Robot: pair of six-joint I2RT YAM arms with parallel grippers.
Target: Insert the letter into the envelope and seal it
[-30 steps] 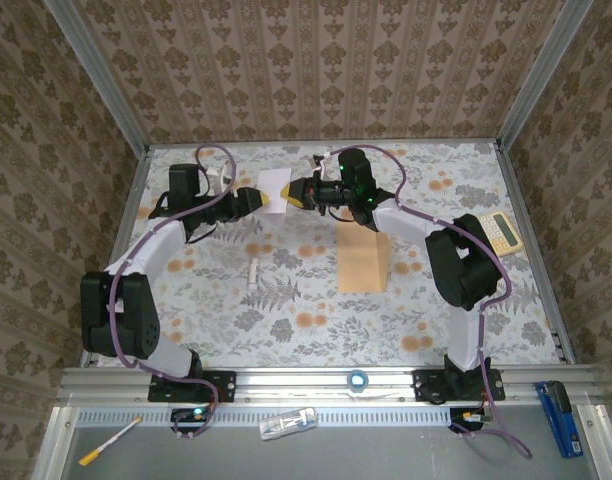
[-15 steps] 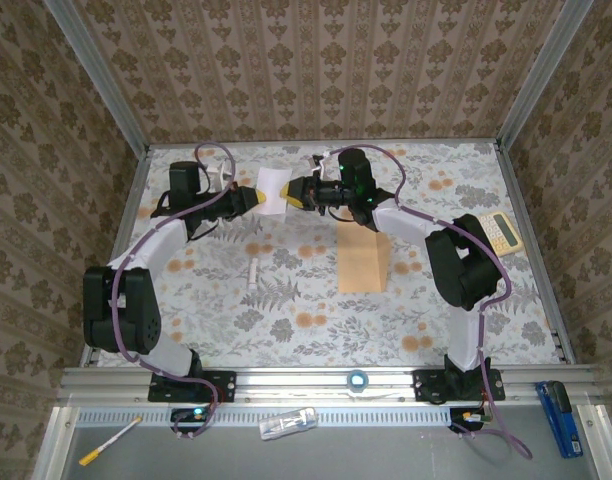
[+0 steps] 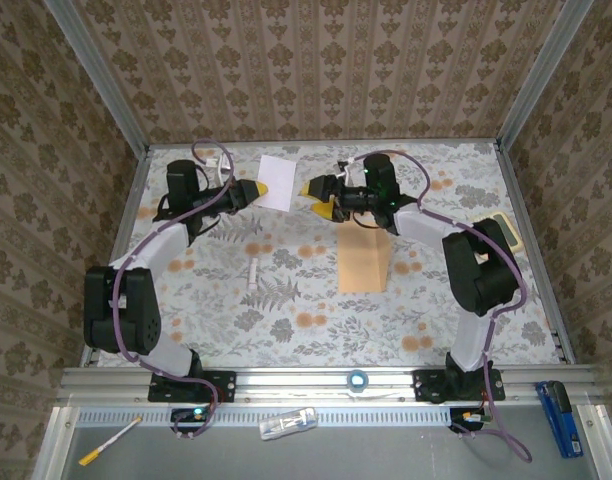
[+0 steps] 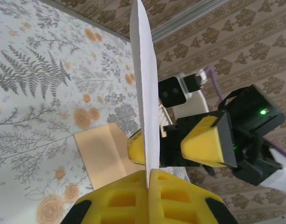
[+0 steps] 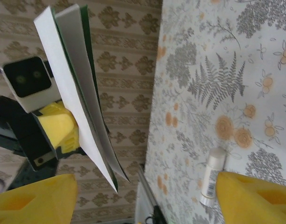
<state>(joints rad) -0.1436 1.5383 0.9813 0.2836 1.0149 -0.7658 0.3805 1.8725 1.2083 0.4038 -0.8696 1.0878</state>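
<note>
Letter [image 3: 277, 183] is pinched along its edge by my left jaws, which are closed tight on it and hold it up off the tabletop [image 3: 316, 300] in the upper middle of the overhead frame. In my left wrist view the sheet stands edge-on, rising from between my yellow pads [image 4: 180, 200]. My right jaws gape wide with nothing between them, just right of the letter and apart from it, while the envelope [image 3: 363, 262] lies flat on the tabletop right of centre, below those open jaws, with a glue stick [image 3: 254, 273] well apart to its left.
</note>
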